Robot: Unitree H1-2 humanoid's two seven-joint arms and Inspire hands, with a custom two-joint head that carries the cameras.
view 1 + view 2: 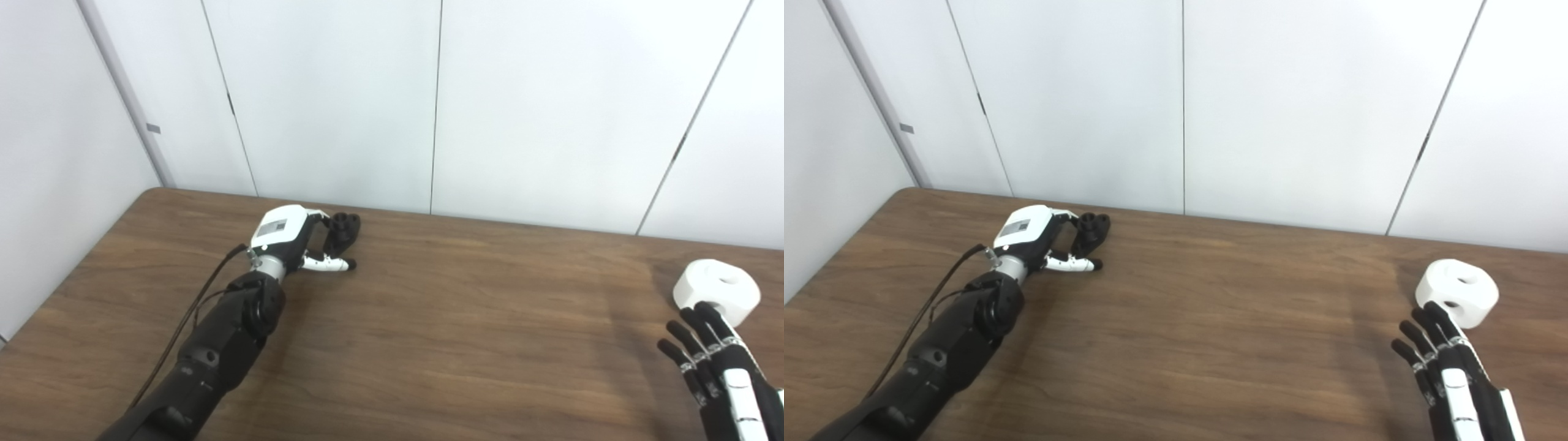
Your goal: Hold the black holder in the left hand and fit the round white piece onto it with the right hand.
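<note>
At the far left of the wooden bench (pixel 429 343) we saw the left arm reaching in from the bottom edge toward the back of the surface, its left hand (pixel 288 236) lying low near the rear edge by the white wall panels (pixel 337 104). The black holder (pixel 343 229) sat on the bench at that hand's far side, and the fingers (pixel 327 264) were curled toward it, one white finger stretched along the bench just in front of it; we could not tell whether the hand truly clasped the holder or only rested against it. A dark cable (pixel 190 318) ran along the left forearm. The middle of the bench lay between the two arms, which were well apart. At the right, the round white piece (pixel 1458 291) rested flat on the bench, a hole showing in its top and another in its side. The right hand (pixel 1448 373) came in from the bottom right corner, unclenched and holding nothing, its dark fingers spread and pointing up toward the white piece, the fingertips (pixel 1432 313) just beside its near edge.
</note>
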